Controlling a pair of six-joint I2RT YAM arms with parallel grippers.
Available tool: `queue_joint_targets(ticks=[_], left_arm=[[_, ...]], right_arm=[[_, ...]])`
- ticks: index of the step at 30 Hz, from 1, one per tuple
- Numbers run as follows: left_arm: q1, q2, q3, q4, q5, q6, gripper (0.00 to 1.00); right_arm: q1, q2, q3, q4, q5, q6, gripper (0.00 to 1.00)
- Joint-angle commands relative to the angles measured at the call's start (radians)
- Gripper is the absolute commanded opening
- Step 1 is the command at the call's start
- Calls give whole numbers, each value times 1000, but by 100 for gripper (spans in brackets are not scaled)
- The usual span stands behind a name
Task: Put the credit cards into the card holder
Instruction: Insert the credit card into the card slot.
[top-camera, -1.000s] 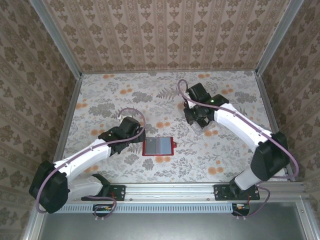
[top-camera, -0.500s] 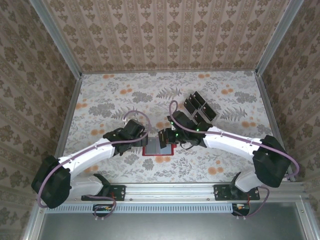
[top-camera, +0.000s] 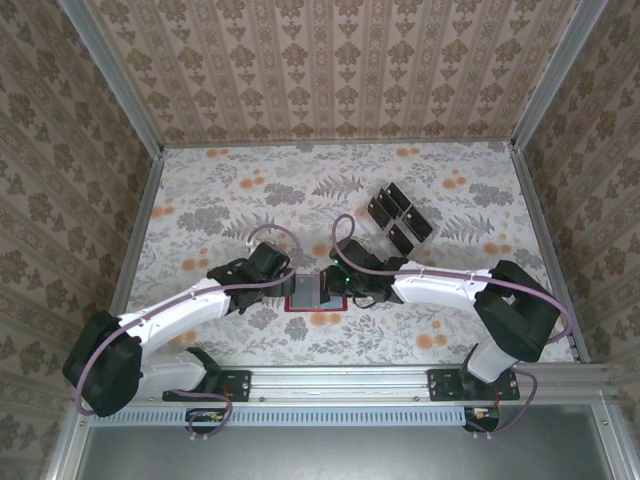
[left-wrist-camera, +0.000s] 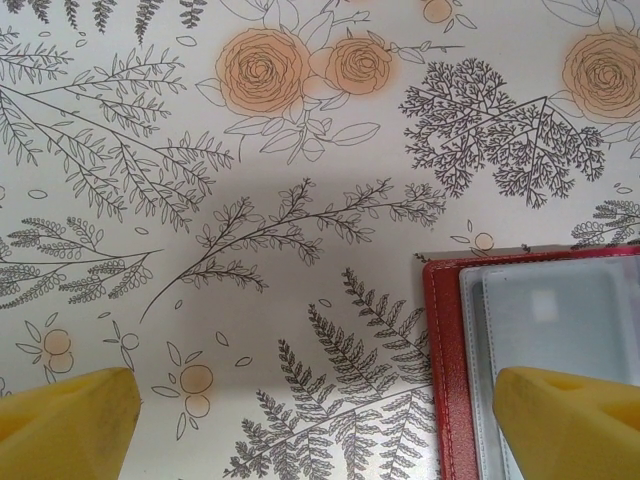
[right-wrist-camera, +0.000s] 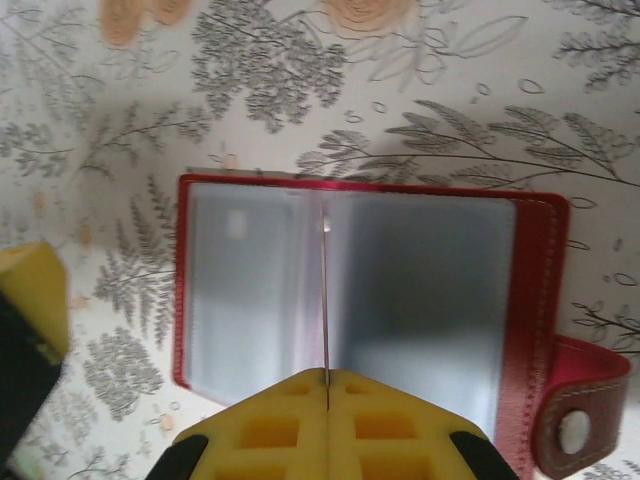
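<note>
Floral table (top-camera: 220, 190): right gripper (right-wrist-camera: 327, 385) is reaching down, pinching a card (right-wrist-camera: 324, 290) edge-on over the open wallet (right-wrist-camera: 430, 290) beneath; left gripper (left-wrist-camera: 315, 405) is hovering spread, straddling the wallet's edge.

Top camera looks down; wrist cameras (close) share the card holder (right-wrist-camera: 420, 290).

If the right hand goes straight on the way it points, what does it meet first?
Probably the open card holder, near its middle fold; the credit card in the right hand touches first. Depth unclear.

floral tablecloth (top-camera: 220, 190) — orange roses, grey ferns; patterned wallpaper walls (top-camera: 330, 70) around it.
</note>
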Motion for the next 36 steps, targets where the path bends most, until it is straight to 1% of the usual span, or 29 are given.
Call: queue_joint_targets(ticks=[1,9,16,26,36], left_arm=[[-8,10,-10,19,18,7,100],[-44,55,22,44,48,47,100],[-84,96,20,103,66,67,100],[-98,190,6,121,54,77,100],[-97,192,-36,66,-2,22,100]], right_arm=[[7,10,-32,24,58,15,0],[-1,16,-70,19,70,7,0],[-3,23,-74,16,69,5,0],[-4,28,-81,5,73,10,0],[-4,39,-86,5,73,15,0]])
